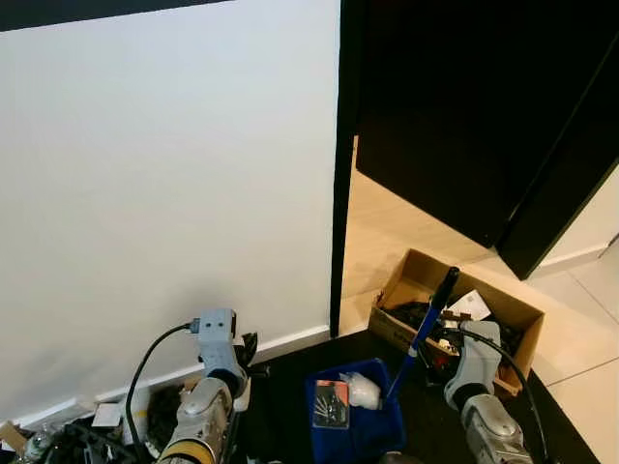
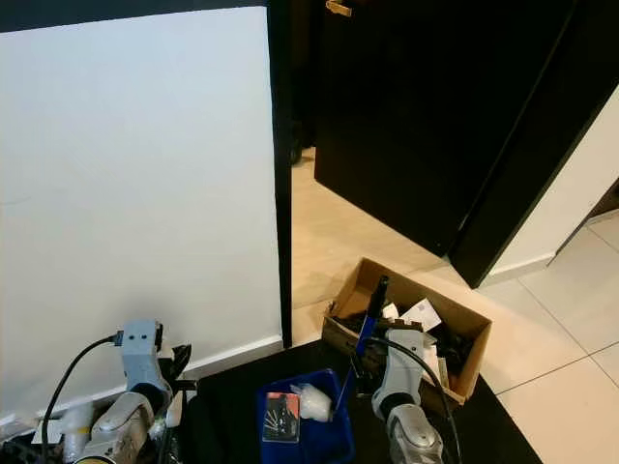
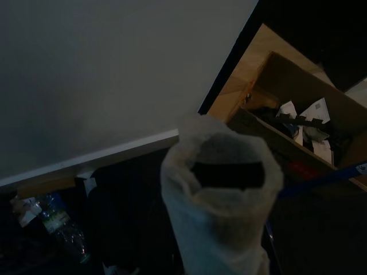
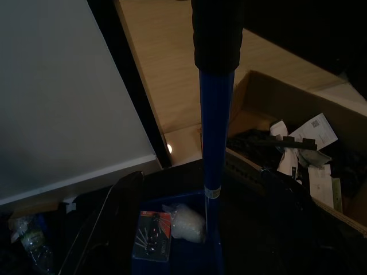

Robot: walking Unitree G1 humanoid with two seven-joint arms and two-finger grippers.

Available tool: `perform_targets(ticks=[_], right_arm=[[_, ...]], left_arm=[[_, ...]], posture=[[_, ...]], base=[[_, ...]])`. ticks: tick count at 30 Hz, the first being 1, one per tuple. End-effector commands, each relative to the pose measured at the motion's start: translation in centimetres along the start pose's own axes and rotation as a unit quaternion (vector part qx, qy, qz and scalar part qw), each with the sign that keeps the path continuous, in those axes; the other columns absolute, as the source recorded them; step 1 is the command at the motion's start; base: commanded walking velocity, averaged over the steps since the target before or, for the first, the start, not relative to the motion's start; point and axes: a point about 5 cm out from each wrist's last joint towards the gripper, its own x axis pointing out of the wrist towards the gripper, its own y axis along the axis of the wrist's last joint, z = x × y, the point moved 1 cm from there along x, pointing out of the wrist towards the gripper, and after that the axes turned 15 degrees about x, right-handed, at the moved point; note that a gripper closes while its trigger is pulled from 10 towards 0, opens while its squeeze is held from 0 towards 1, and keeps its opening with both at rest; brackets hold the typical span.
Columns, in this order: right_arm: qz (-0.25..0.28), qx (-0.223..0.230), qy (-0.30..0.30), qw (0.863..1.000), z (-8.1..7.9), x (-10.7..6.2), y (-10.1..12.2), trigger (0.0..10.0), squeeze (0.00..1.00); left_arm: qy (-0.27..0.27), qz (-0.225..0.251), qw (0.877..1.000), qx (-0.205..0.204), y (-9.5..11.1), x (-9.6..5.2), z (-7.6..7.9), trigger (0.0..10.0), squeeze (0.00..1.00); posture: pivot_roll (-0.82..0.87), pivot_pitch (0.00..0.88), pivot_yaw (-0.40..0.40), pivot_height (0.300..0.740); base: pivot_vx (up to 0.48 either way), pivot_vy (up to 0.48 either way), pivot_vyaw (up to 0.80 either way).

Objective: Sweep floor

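The right gripper [image 1: 447,350] sits low before the cardboard box [image 1: 411,275] of clutter, beside the blue handle [image 1: 423,333] of the dustpan [image 1: 360,425]. The handle, topped with a black grip, rises between its dark fingers [image 4: 123,197]; whether they clamp it cannot be told. Just below and left of this gripper, the blue dustpan rests on the dark floor, holding a small card [image 4: 150,242] and a clear crumpled wrapper [image 4: 186,222]. The left gripper [image 3: 226,175] shows its dark fingers by the wall; its state cannot be told. Near it lies a plastic bottle [image 3: 57,226] beside the white wall [image 1: 164,193].
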Motion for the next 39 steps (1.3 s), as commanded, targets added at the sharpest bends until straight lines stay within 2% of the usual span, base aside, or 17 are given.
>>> perform_targets(ticks=[1,39], right_arm=[[-0.003,-0.001,-0.003,1.000,0.23,-0.18,-0.14,10.0,0.00],[-0.006,0.005,-0.001,1.000,0.49,-0.68,-0.56,10.0,0.00]], left_arm=[[-0.004,0.005,1.000,0.000,0.09,0.05,0.21,10.0,0.00],[-0.009,0.005,1.000,-0.004,-0.41,-0.39,0.40,10.0,0.00]], posture=[[0.00,0.059,0.012,0.740],[0.00,0.082,0.006,0.740]], base=[[0.000,0.000,0.00],[0.000,0.000,0.00]])
